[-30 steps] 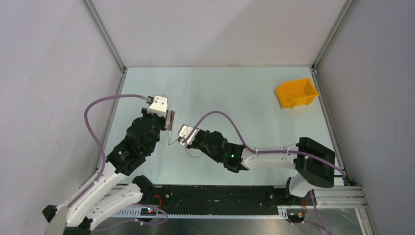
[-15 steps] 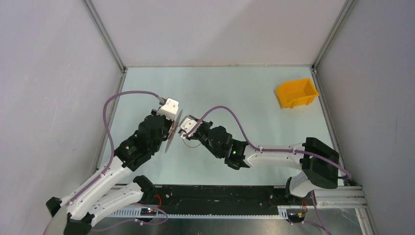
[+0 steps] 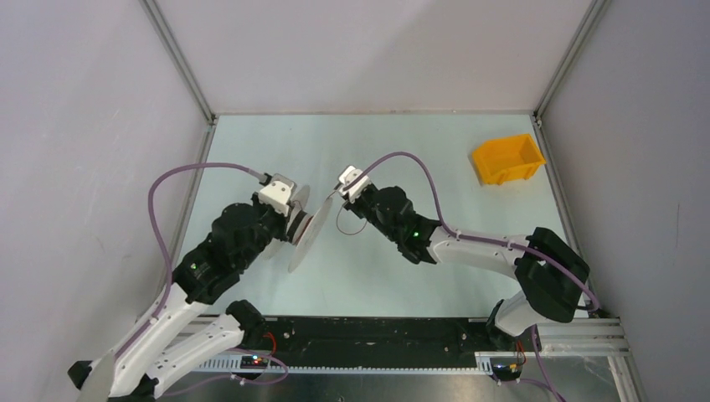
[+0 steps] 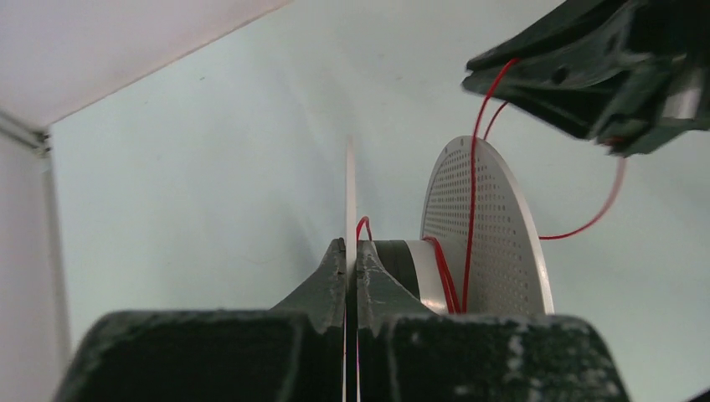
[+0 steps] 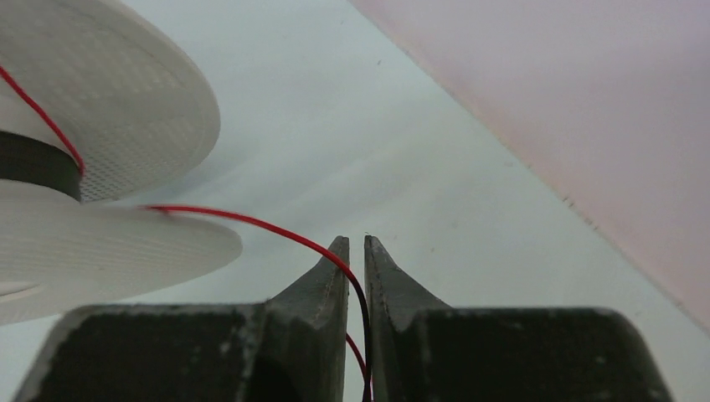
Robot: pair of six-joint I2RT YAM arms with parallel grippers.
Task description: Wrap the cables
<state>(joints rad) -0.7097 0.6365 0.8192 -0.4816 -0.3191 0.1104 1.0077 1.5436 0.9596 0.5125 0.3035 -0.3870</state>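
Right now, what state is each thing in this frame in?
spool, held on edge, few turns on its core.
cable, partly wound, slack loop beyond the spool.
left gripper, jaws shut on a spool flange.
right gripper, jaws shut on the cable.
orange bin, upright, looks empty.

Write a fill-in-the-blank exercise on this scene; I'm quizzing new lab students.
1. The left end effector grips a spool with ____ round flanges.
2. The cable pinched in the right end effector is ____ in colour.
3. The bin is ____ in colour.
Missing words: two; red; orange.
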